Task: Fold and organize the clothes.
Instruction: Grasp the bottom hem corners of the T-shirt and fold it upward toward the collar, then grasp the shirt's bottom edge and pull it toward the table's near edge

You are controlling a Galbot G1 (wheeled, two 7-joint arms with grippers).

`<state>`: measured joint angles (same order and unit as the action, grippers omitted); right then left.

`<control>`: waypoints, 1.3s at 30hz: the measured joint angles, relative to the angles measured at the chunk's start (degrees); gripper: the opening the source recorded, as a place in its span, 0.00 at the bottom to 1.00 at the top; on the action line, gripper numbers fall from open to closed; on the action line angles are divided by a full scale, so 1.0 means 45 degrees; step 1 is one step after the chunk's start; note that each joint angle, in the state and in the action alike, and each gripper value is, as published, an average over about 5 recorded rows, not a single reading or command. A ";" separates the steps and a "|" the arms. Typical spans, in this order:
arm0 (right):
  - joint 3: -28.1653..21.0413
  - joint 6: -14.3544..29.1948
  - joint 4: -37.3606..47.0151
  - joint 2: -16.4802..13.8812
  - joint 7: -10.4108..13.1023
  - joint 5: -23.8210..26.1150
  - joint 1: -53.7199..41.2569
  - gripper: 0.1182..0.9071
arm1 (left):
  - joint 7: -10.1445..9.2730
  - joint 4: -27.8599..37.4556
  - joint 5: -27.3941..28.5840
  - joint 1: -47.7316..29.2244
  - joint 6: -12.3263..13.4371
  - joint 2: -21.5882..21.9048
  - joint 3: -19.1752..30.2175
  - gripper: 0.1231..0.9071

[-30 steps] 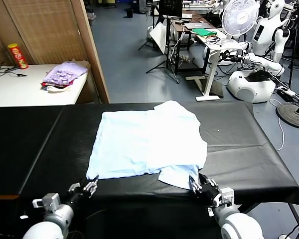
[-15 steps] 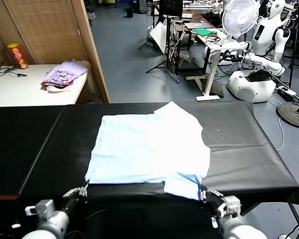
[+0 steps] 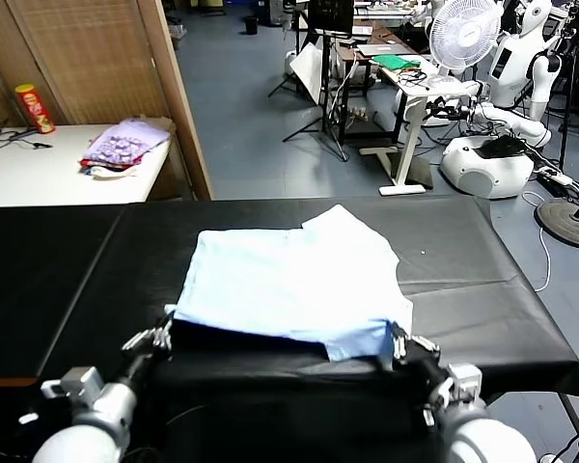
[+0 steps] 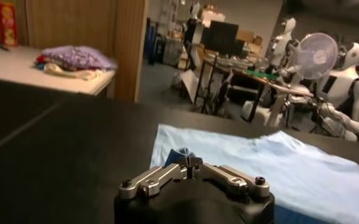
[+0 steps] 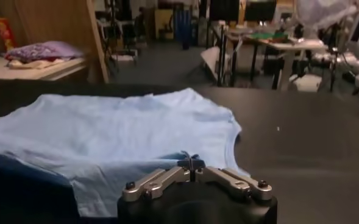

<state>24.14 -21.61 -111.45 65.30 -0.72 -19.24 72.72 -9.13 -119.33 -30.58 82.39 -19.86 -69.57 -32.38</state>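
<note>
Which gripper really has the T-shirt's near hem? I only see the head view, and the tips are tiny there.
Observer: Both. In the left wrist view the left gripper has its jaws shut on a small bunch of the T-shirt at one near corner.
Operator: And the right one?
Observer: The right wrist view shows the right gripper shut on the hem's edge.
Operator: Is the hem off the surface?
Observer: It appears raised. From the right wrist, the hem's shaded underside shows above the black table.
</note>
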 joint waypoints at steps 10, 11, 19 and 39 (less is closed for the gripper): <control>-0.1040 0.1021 0.2524 -0.0098 -0.0792 0.0340 -0.2081 0.00 | 0.0069 0.1939 0.1198 -0.1434 0.0326 -0.0067 0.0672 0.01; -0.1086 0.1039 0.2639 -0.0113 -0.0854 0.0324 -0.2179 0.01 | 0.0046 0.2103 0.1224 -0.1557 0.0320 -0.0088 0.0714 0.01; -0.0684 0.0033 0.1448 -0.0511 -0.0483 0.0109 -0.1257 0.45 | -0.0016 0.2425 0.1356 -0.1710 0.0180 0.0032 0.0684 0.21; 0.1070 -0.0027 0.0586 -0.0316 -0.0381 -0.0423 0.1255 0.31 | 0.0432 0.2157 -0.0796 -0.0407 -0.0544 0.0718 0.0385 0.58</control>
<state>28.96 -21.73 -108.82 63.88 -2.43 -21.15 78.37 -7.19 -109.62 -34.16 80.56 -22.31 -66.33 -30.65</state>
